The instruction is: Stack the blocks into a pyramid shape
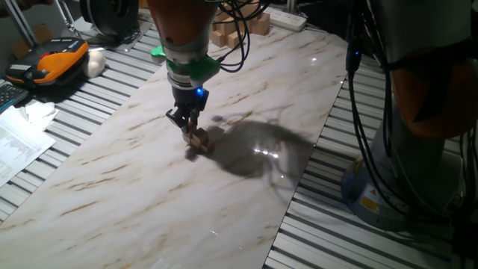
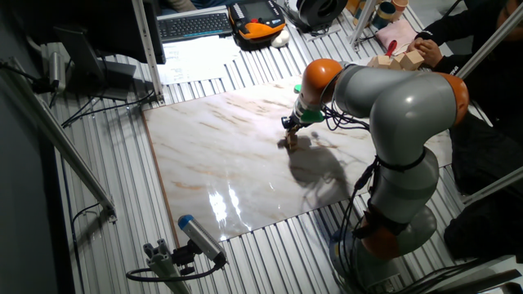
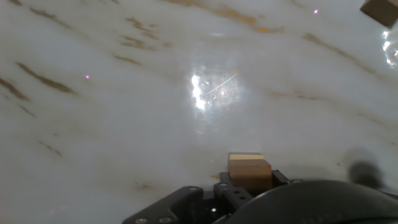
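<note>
Marble-patterned tabletop (image 1: 134,172), white with tan veins, glossy enough to throw overhead light glare and a dark arm shadow; it sits on a ribbed grey metal bench (image 1: 67,112). KUKA arm (image 2: 392,106) reaches down over the middle of the slab. Pincer (image 1: 190,128) is clenched on a wooden cube (image 3: 249,171), seen between its fingers in the hand view. Directly under it, small tan blocks (image 1: 199,142) sit clustered on the slab; how many, and how they are stacked, cannot be told from either fixed view. The held cube looks at or just above that cluster; contact unclear. One more tan block (image 3: 379,11) lies apart, at the top right corner of the hand view.

Room clutter: orange handheld pendant (image 1: 52,63) and papers (image 1: 19,138) on the bench, keyboard (image 2: 194,24) beyond it, a pile of larger pale wooden blocks (image 2: 400,59) at the far edge, cables (image 1: 366,127) hanging beside the slab.
</note>
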`<state>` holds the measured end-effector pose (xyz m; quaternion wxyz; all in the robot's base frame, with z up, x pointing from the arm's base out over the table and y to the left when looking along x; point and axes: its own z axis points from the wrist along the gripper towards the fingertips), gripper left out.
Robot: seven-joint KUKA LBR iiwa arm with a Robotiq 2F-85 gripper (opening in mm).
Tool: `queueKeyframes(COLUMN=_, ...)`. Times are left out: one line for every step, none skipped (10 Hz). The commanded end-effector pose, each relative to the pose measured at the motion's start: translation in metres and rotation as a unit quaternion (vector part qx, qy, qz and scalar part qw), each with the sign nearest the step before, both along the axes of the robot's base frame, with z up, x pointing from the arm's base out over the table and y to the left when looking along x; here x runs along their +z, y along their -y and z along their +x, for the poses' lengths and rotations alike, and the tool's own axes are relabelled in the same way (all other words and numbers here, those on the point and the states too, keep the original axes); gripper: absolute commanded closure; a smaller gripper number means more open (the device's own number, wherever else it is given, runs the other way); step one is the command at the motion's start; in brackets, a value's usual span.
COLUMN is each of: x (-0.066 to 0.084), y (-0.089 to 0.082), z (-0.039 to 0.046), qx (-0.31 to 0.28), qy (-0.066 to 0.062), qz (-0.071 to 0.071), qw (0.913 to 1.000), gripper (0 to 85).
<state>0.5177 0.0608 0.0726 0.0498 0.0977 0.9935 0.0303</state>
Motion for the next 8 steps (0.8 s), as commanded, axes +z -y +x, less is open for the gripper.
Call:
queueKeyframes(x=0.0002, y=0.0008, z=-0.0006, qx=-0.002, qy=0.0, qz=0.0, qw=1.0, gripper=85.0)
queueKeyframes(x=0.0006, y=0.0009, z=-0.0013, qx=-0.007, qy=-0.001, qz=-0.001, qw=1.0, gripper=85.0)
queueKeyframes(x=0.0012, y=0.0008, z=-0.0025, qx=-0.011, qy=-0.002, qz=-0.003, qw=0.9999, gripper=85.0)
queueKeyframes(x=0.0015, y=-0.0004, z=-0.0039, qx=-0.018, qy=-0.005, qz=-0.003, qw=0.9998, gripper=85.0)
queueKeyframes(x=0.0014, y=-0.0008, z=-0.0041, qx=-0.02, qy=-0.005, qz=-0.003, qw=0.9998, gripper=85.0)
queueKeyframes(x=0.0009, y=-0.0014, z=-0.0043, qx=-0.022, qy=-0.005, qz=-0.002, qw=0.9997, gripper=85.0)
queueKeyframes(x=0.0007, y=-0.0017, z=-0.0043, qx=-0.023, qy=-0.004, qz=-0.003, qw=0.9997, gripper=85.0)
queueKeyframes(x=0.0005, y=-0.0018, z=-0.0043, qx=-0.025, qy=-0.004, qz=-0.003, qw=0.9997, gripper=85.0)
